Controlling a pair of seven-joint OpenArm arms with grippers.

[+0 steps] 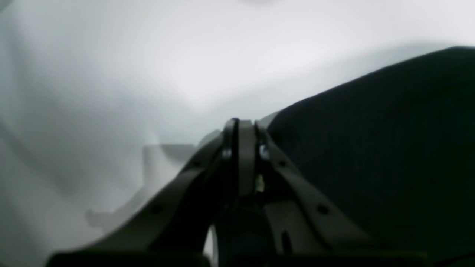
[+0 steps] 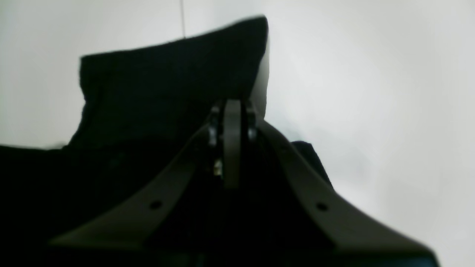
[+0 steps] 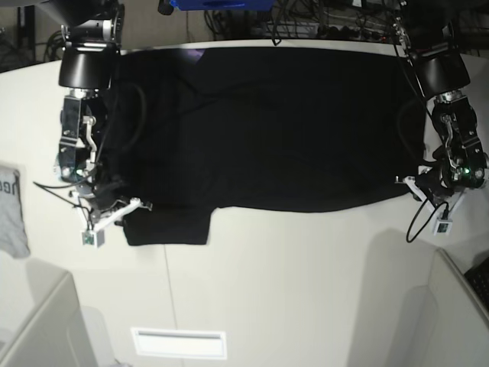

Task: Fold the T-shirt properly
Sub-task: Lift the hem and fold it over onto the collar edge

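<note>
T-shirt [image 3: 260, 126] lies half-folded across my bench [image 3: 290, 290]; my left hand [image 1: 243, 124] and right hand [image 2: 232, 105] are pinched together at its ends, further folds remain.

Grey cloth [image 3: 11, 210] at left edge of base view is showing dark lettering, cut off by frame edge and too small to read. No readable text, label, brand or number is showing in wrist views.
</note>
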